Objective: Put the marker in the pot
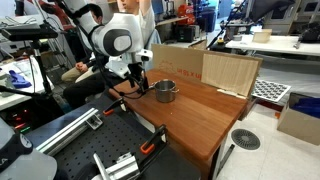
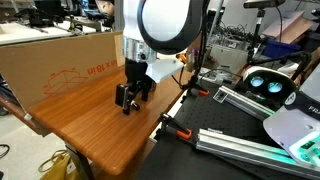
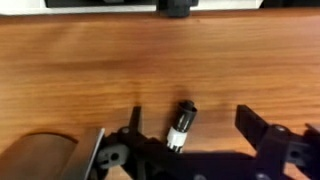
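Wooden tabletop (image 1: 190,120) in an exterior view carries the pot (image 1: 165,91) near the pincer (image 1: 137,85), with a cardboard box (image 1: 230,72) behind both. In an exterior view the pincer (image 2: 128,105) hangs low before that box (image 2: 60,65). Wrist view: the pincer (image 3: 188,114) is spread wide and the marker (image 3: 181,125) sits between its jaws, ungripped.

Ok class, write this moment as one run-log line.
gripper: open, low over table | marker: lying between fingers, not gripped | pot: on table, marker not inside

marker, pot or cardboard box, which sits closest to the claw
The marker: it lies between the open claw's fingers, while the pot and cardboard box stand farther off.
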`<state>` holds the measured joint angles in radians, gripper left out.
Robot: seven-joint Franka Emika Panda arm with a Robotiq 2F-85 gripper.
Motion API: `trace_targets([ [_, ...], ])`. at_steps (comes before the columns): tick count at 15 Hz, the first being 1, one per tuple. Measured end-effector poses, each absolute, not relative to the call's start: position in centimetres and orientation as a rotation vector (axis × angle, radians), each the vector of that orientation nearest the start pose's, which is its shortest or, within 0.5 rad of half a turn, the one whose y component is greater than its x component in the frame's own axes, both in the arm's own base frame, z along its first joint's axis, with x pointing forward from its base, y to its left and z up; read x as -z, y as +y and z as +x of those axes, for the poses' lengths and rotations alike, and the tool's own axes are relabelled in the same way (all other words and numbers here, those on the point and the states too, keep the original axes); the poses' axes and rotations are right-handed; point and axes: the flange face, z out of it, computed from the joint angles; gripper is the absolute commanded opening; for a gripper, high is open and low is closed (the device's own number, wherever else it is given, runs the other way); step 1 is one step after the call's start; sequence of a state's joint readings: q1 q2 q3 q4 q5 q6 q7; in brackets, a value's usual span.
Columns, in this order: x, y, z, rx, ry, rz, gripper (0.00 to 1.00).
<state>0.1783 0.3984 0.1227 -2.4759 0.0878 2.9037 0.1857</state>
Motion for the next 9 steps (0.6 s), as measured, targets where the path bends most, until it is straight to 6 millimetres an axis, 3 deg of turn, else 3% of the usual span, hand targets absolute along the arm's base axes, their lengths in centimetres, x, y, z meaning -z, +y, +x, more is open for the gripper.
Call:
trace_targets([
  [1,-13.8,14.0,45.4,0.022,-0.025,-3.068,1.0],
  [2,-13.6,14.1,45.9,0.026,-0.017,-3.069,0.75],
  [3,-13.5,14.1,46.3,0.031,-0.011,-3.07,0.74],
  [9,-13.7,14.7,47.6,0.06,-0.012,-3.072,0.28],
])
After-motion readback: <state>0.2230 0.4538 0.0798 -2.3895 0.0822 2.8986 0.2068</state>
